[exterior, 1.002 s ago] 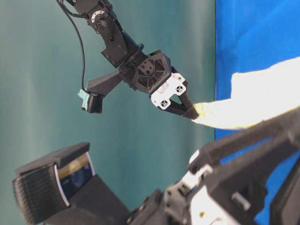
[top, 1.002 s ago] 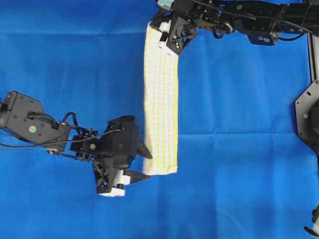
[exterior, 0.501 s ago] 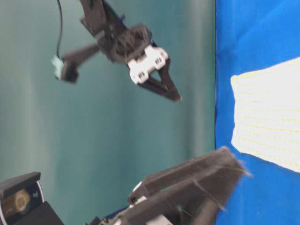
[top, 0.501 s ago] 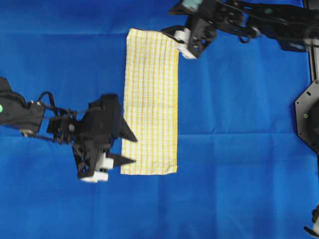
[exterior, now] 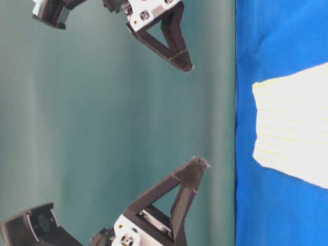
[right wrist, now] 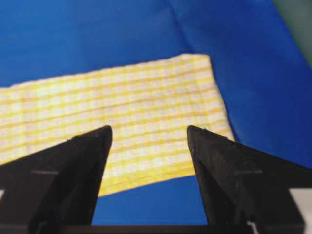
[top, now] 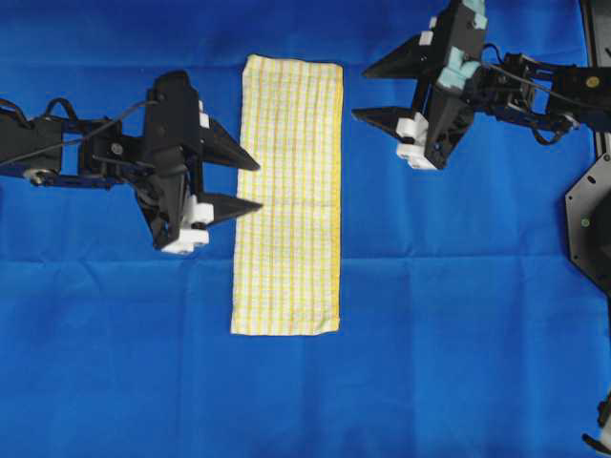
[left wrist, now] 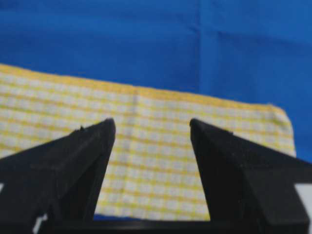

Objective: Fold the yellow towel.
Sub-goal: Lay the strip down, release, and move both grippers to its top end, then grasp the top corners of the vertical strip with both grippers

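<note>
I see my left gripper (top: 246,186) at frame left, jaws wide, holding nothing. The right gripper (top: 368,93), upper right, gapes empty too. The towel (top: 288,196) lies flat between them.

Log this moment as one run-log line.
towel: flat on blue cloth, long strip, unheld | left gripper: open, at its left edge | right gripper: open, off its right edge

Two black robot arms with forked hands

The left hand (top: 248,186) and right hand (top: 370,93) each end in two black, triangular, pointed fingers (left wrist: 80,161) set in white blocks. Thin black cables loop along both arms; the right arm carries a pale teal piece (top: 456,48) near its wrist.
</note>
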Motion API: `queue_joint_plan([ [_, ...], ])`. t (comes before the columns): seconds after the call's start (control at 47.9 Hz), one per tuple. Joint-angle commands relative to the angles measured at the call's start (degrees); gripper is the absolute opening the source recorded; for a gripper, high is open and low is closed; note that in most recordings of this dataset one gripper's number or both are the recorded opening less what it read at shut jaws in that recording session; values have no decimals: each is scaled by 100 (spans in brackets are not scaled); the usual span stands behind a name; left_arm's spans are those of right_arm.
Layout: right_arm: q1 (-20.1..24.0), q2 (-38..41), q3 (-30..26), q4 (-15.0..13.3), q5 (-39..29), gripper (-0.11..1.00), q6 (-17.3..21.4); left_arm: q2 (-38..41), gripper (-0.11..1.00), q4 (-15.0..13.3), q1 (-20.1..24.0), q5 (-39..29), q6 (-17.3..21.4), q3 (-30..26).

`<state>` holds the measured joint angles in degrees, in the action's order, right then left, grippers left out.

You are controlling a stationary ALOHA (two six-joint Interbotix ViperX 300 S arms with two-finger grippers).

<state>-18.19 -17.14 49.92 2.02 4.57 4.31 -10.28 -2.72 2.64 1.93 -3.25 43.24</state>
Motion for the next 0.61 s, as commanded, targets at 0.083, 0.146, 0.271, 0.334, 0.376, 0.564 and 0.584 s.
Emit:
queue_joint_plan([
  [0.083, 0, -97, -79, -18, 62, 64, 18, -97, 56, 9, 105, 229, 18, 18],
  [0.146, -26, -62, -114, -18, 62, 64, 18, -88, 56, 9, 123, 264, 26, 9],
  [0.271, -202, 88, -229, -18, 62, 64, 9, -53, 56, 9, 325, 325, 35, -18],
  [0.334, -360, 202, -299, -18, 53, 64, 9, 26, 57, 9, 519, 457, 44, -18],
  [0.376, -475, 290, -343, -18, 53, 64, 9, 88, 58, 9, 659, 554, 70, -26],
  [0.564, -1002, 896, -633, -18, 44, 67, 9, 519, 70, 18, 1222, 861, 563, -44],
  [0.584, -1028, 967, -659, -9, 44, 68, 9, 571, 71, 18, 1274, 905, 606, -53],
])
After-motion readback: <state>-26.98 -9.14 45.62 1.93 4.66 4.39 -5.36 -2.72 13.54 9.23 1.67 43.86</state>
